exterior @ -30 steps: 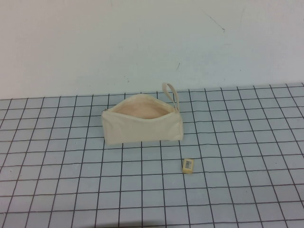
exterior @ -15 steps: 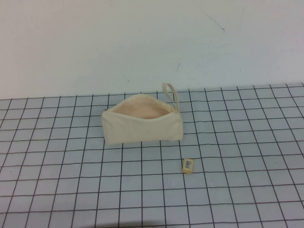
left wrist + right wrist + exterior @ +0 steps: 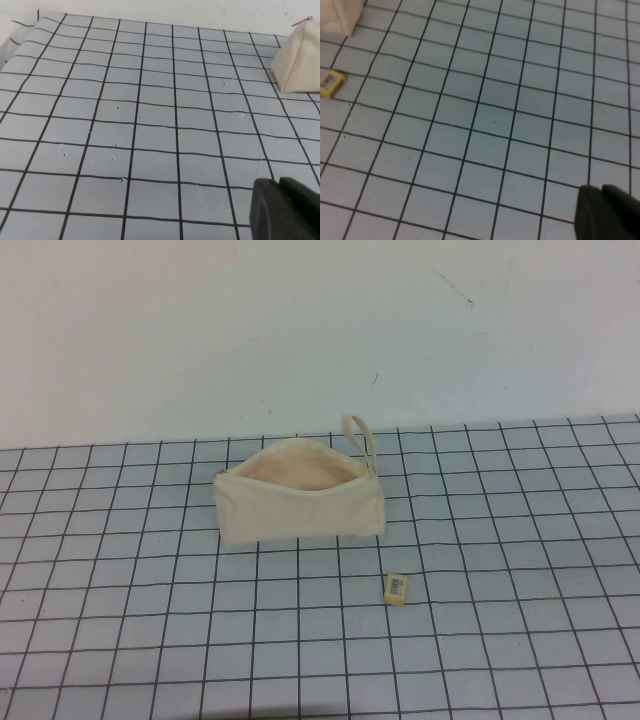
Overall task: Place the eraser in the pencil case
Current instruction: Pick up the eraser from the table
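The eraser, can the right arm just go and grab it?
Probably yes. The eraser lies alone on the grid mat, apart from the pencil case, with nothing between. The right gripper is over bare mat on that side; the left gripper is away beyond the case's other end.

No visible change, apparently; scene unmoved

Only a corner of each hand shows: the left hand [image 3: 285,209] is a matte black, rounded block with a seam; the right hand [image 3: 610,212] looks alike.
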Robot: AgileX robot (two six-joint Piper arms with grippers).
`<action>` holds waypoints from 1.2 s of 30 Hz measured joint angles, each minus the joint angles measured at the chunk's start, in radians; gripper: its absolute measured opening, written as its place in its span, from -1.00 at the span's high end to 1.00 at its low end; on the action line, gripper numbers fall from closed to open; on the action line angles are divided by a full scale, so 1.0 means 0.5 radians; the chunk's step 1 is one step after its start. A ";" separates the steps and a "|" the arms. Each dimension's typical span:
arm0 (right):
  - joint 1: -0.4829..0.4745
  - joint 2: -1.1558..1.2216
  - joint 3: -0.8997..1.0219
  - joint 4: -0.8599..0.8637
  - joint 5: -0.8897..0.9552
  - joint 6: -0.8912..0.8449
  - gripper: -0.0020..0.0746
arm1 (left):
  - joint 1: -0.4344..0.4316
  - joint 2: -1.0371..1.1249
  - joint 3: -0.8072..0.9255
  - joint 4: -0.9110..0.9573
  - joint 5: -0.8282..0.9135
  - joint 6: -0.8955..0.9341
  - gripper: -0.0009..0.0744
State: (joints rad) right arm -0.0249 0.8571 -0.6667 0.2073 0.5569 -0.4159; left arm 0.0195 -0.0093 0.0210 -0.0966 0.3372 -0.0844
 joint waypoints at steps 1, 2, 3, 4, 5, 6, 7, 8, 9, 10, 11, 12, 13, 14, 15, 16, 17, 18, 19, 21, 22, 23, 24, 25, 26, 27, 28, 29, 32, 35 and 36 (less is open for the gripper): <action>0.008 0.085 -0.048 0.005 0.015 -0.031 0.95 | 0.000 0.000 0.000 0.000 0.000 0.000 0.98; 0.024 0.196 -0.109 0.010 0.025 -0.073 0.95 | 0.000 0.000 0.000 0.000 0.000 0.000 0.98; 0.051 0.312 -0.171 0.013 0.036 -0.107 0.95 | 0.000 0.000 0.000 0.000 0.000 0.000 0.98; 0.080 0.409 -0.232 0.013 0.049 -0.125 0.95 | 0.000 0.000 0.000 0.000 0.000 0.000 0.98; 0.124 0.534 -0.291 0.013 0.056 -0.139 0.95 | 0.000 0.000 0.000 0.000 0.000 0.000 0.98; 0.176 0.658 -0.349 0.014 0.061 -0.149 0.95 | 0.000 0.000 0.000 0.000 0.000 0.000 0.98; 0.223 0.778 -0.395 0.014 0.066 -0.153 0.95 | 0.000 0.000 0.000 0.000 0.000 0.000 0.98; 0.285 0.894 -0.453 0.014 0.066 -0.153 0.95 | 0.000 0.000 0.000 0.000 0.000 0.000 0.98; 0.350 1.007 -0.514 0.014 0.066 -0.145 0.95 | 0.000 0.000 0.000 0.000 0.000 0.000 0.98; 0.417 1.094 -0.564 0.014 0.066 -0.124 0.95 | 0.000 0.000 0.000 0.000 0.000 0.000 0.98; 0.484 1.199 -0.630 0.014 0.066 -0.085 0.95 | 0.000 0.000 0.000 0.000 0.000 0.000 0.98; 0.551 1.299 -0.701 0.009 0.069 -0.033 0.95 | 0.000 0.000 0.000 0.000 0.000 0.000 0.98; 0.606 1.375 -0.759 -0.009 0.080 0.015 0.95 | 0.000 0.000 0.000 0.000 0.000 0.000 0.98; 0.674 1.465 -0.835 -0.049 0.093 0.082 0.95 | 0.000 0.000 0.000 0.000 0.000 0.000 0.98; 0.743 1.549 -0.913 -0.109 0.114 0.163 0.95 | 0.000 0.000 0.000 0.000 0.000 0.000 0.98; 0.796 1.611 -0.991 -0.173 0.135 0.233 0.95 | 0.000 0.000 0.000 0.000 0.000 0.000 0.98; 0.860 1.685 -1.071 -0.262 0.172 0.325 0.95 | 0.000 0.000 0.000 0.000 0.000 0.000 0.98; 0.921 1.754 -1.150 -0.359 0.218 0.421 0.94 | 0.000 0.000 0.000 0.000 0.000 0.000 0.98; 0.979 1.821 -1.229 -0.455 0.273 0.520 0.92 | 0.000 0.000 0.000 0.000 0.000 0.000 0.98; 1.078 1.950 -1.367 -0.607 0.380 0.700 0.82 | 0.000 0.000 0.000 0.000 0.000 0.000 0.98; 1.118 2.010 -1.440 -0.653 0.435 0.774 0.73 | 0.000 0.000 0.000 0.000 0.000 0.000 0.98; 1.144 2.057 -1.495 -0.676 0.482 0.832 0.64 | 0.000 0.000 0.000 0.000 0.000 0.000 0.98; 1.172 2.113 -1.561 -0.691 0.525 0.873 0.50 | 0.000 0.000 0.000 0.000 0.000 0.000 0.98; 1.195 2.164 -1.621 -0.694 0.558 0.914 0.35 | 0.000 0.000 0.000 0.000 0.000 0.000 0.98; 1.209 2.202 -1.675 -0.690 0.577 0.938 0.23 | 0.000 0.000 0.000 0.000 0.000 0.000 0.98; 1.219 2.245 -1.722 -0.670 0.593 0.954 0.08 | 0.000 0.000 0.000 0.000 0.000 0.000 0.98; 1.224 2.282 -1.766 -0.637 0.606 0.967 -0.05 | 0.000 0.000 0.000 0.000 0.000 0.000 0.98; 1.227 2.316 -1.797 -0.601 0.611 0.972 -0.15 | 0.000 0.000 0.000 0.000 0.000 0.000 0.98; 1.229 2.384 -1.863 -0.544 0.598 0.976 -0.28 | 0.000 0.000 0.000 0.000 0.000 0.000 0.98; 1.229 2.444 -1.880 -0.531 0.513 0.981 -0.32 | 0.000 0.000 0.000 0.000 0.000 0.000 0.98; 1.229 2.459 -1.884 -0.531 0.491 0.983 -0.32 | 0.000 0.000 0.000 0.000 0.000 0.000 0.98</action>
State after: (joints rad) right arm 0.5895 2.0866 -1.6087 -0.0584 0.8025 0.0754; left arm 0.0195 -0.0093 0.0210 -0.0966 0.3372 -0.0844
